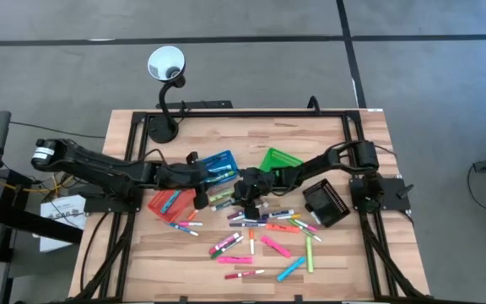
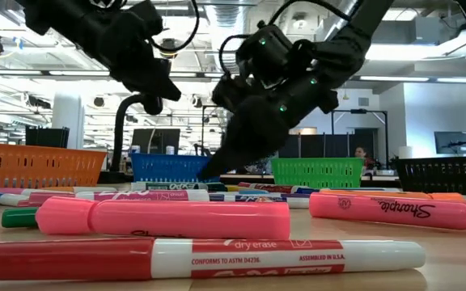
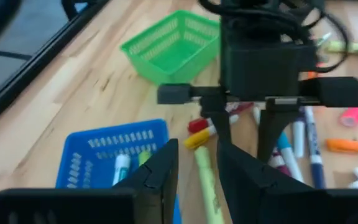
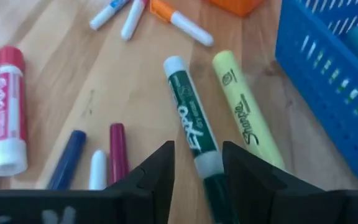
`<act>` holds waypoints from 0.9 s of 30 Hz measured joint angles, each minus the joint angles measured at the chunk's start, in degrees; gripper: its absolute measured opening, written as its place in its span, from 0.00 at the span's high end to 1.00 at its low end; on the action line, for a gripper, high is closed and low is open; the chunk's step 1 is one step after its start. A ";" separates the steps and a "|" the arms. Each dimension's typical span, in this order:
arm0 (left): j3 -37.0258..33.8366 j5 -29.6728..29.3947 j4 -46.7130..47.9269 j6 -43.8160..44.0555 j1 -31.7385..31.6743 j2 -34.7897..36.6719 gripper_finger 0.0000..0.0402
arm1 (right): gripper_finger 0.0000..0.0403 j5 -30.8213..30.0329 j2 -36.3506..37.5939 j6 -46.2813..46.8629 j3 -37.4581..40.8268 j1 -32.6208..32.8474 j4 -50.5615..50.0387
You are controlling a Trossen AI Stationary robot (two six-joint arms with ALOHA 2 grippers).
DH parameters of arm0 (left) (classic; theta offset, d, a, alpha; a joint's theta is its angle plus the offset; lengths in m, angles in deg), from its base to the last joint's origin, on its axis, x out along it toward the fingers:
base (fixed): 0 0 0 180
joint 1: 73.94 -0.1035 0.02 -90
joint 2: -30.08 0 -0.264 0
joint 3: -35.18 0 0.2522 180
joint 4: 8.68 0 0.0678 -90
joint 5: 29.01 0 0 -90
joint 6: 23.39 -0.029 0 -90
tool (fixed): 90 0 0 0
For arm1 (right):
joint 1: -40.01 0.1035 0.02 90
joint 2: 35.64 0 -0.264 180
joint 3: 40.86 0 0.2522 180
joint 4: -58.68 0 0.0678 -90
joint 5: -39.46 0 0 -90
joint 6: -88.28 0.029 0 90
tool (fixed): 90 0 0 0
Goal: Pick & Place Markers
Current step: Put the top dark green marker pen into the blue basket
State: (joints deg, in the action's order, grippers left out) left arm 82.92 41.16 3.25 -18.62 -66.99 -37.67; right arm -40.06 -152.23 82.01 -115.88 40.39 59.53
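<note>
green marker (image 4: 194, 138) lies on the surface between the open fingers of the right hand (image 4: 197, 163) | yellow marker (image 4: 246, 122) just beside it, near blue basket (image 4: 328, 81) | left hand (image 3: 197, 171) open above blue basket edge, yellow marker below it

Bright, even light; wrist views blurry.

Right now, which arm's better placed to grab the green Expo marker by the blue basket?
Right, probably. In its wrist view the right gripper is open, with the green Expo marker lined up between its fingers. The left gripper, also open, hangs over the yellow highlighter beside the blue basket.
</note>
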 joint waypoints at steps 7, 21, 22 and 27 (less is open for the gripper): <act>0.02 -0.12 -0.80 0.47 -0.80 0.16 0.74 | 0.70 -0.81 -0.17 -4.25 -0.60 0.02 -6.52; 0.02 -0.12 -1.18 0.62 -0.80 0.12 0.74 | 0.88 -2.12 0.89 -3.59 -0.53 -0.04 -7.64; 0.02 -0.12 -1.18 0.62 -0.80 0.12 0.74 | 0.88 -2.10 1.71 -3.37 -0.50 -0.02 -7.77; 0.02 -0.12 -1.23 0.62 -0.80 0.12 0.74 | 0.82 -4.46 8.97 -5.67 -0.63 -0.38 -9.07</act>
State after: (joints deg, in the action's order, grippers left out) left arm 82.94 41.04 2.02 -18.00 -67.79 -37.56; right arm -44.52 -143.27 76.34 -116.50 40.01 50.45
